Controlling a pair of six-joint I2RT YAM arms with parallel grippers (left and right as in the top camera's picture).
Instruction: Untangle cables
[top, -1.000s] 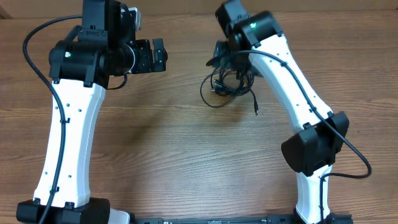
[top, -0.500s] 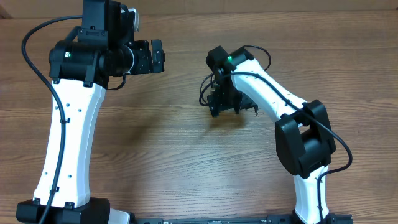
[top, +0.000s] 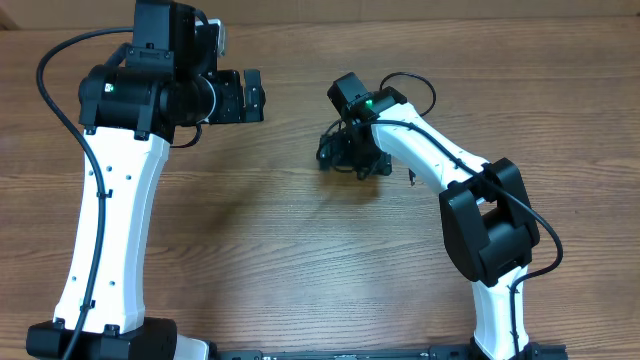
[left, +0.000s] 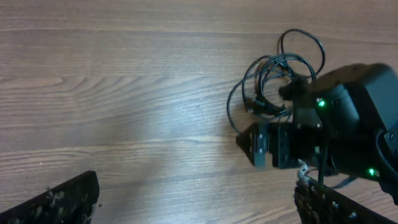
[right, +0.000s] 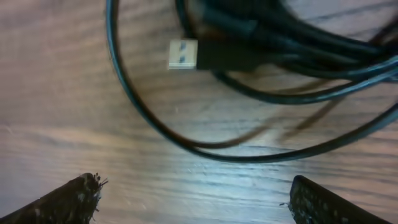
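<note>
The cables (right: 280, 46) lie bunched on the wooden table (top: 300, 260) (one pale USB plug (right: 183, 54) shows up close in my right wrist view). My right gripper (right: 199, 202) hangs low over the bunch, fingers spread wide, gripping nothing. My left gripper (top: 255, 95) sits well apart, likewise wide open and empty.

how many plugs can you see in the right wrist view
1. A pale metal plug lies upper left of centre on the table, at the edge of the bunched cables. More plugs may be hidden in the bunch or outside the frame.
</note>
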